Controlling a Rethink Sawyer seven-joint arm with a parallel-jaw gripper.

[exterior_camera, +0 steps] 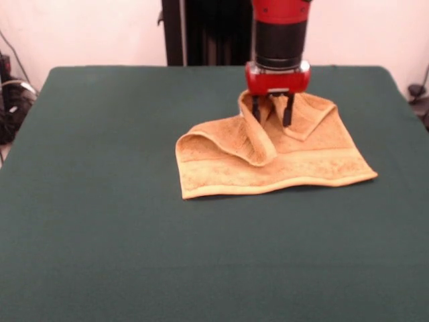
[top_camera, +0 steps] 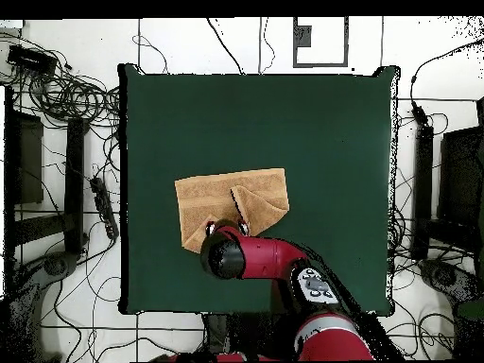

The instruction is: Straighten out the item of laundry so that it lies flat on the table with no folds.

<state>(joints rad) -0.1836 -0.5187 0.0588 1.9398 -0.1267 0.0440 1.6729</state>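
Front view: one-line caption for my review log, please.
Red-and-black gripper, fingers apart, at the far edge of a folded orange-tan terry towel on the dark green table.

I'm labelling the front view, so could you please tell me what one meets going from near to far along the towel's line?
Bare green table → flat bordered edge of the towel → rolled-over fold → gripper with open jaws at the towel's far edge → bare table beyond.

Robotics lab: cable tangles [top_camera: 71, 95] on tiled floor [top_camera: 430, 312], green-clothed test table [exterior_camera: 100, 235], black equipment racks [top_camera: 24, 161].

towel [exterior_camera: 268, 157] on table [exterior_camera: 100, 201], gripper [exterior_camera: 272, 121] above
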